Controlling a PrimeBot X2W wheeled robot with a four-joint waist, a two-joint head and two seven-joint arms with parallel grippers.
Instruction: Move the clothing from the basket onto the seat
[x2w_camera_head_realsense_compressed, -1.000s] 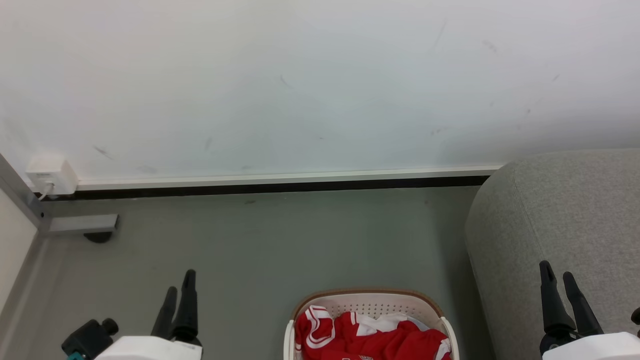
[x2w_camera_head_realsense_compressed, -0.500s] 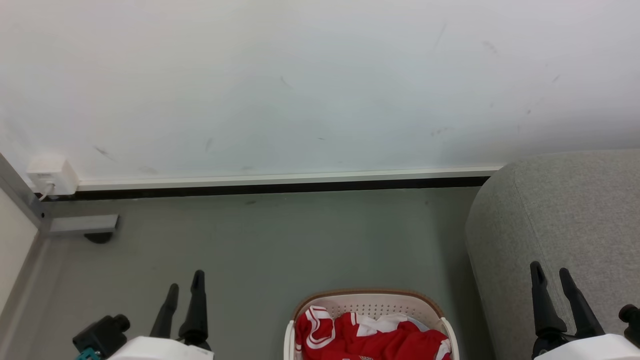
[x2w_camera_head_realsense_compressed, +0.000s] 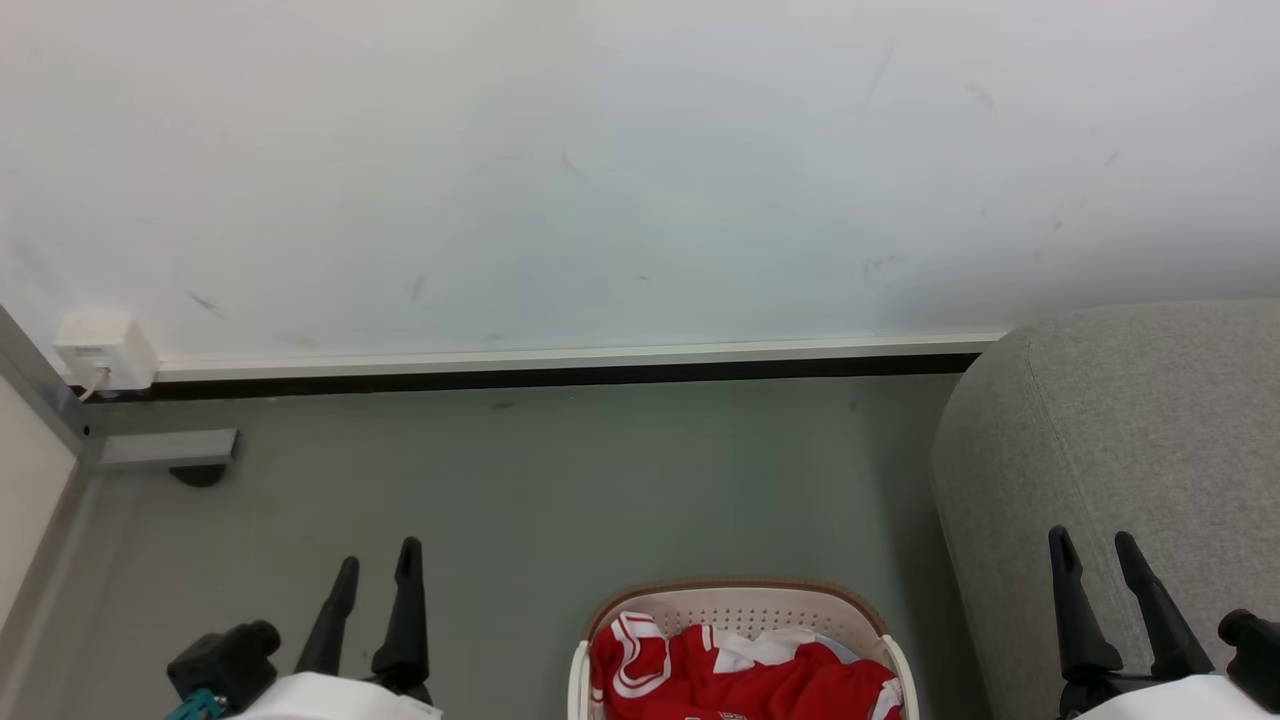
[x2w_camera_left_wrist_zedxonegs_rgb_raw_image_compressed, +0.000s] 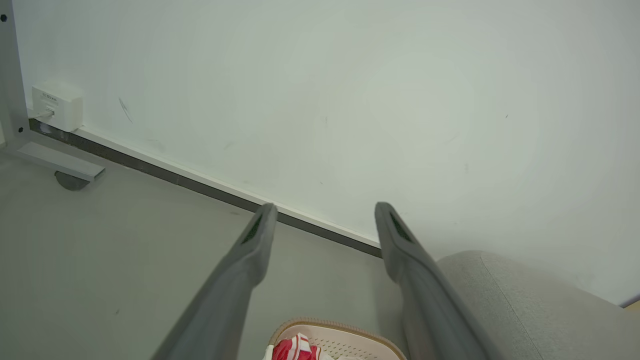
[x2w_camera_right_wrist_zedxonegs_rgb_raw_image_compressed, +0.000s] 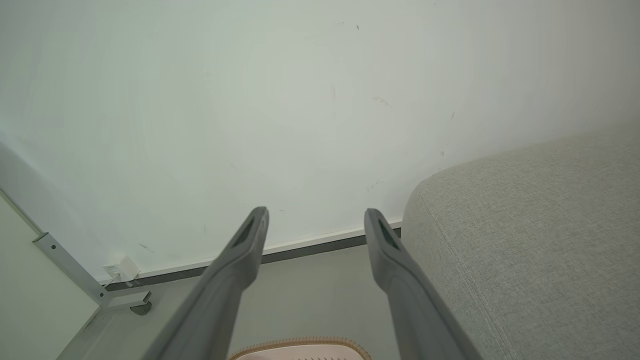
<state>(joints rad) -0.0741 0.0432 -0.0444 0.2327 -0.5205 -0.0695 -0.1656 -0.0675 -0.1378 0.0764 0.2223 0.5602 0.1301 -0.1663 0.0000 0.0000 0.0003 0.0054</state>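
Floor (x2w_camera_head_realsense_compressed: 560, 480) bears basket (x2w_camera_head_realsense_compressed: 740, 584) of clothing (x2w_camera_head_realsense_compressed: 780, 685) between left fingers (x2w_camera_head_realsense_compressed: 405, 620) and right fingers (x2w_camera_head_realsense_compressed: 1070, 610), both parted.

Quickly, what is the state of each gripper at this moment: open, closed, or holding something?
Left gripper: open, holding nothing.
Right gripper: open, holding nothing.

Long, tapering dark jaws join white wrist shells (x2w_camera_head_realsense_compressed: 330, 698), each flanked by a black knob (x2w_camera_head_realsense_compressed: 232, 648).
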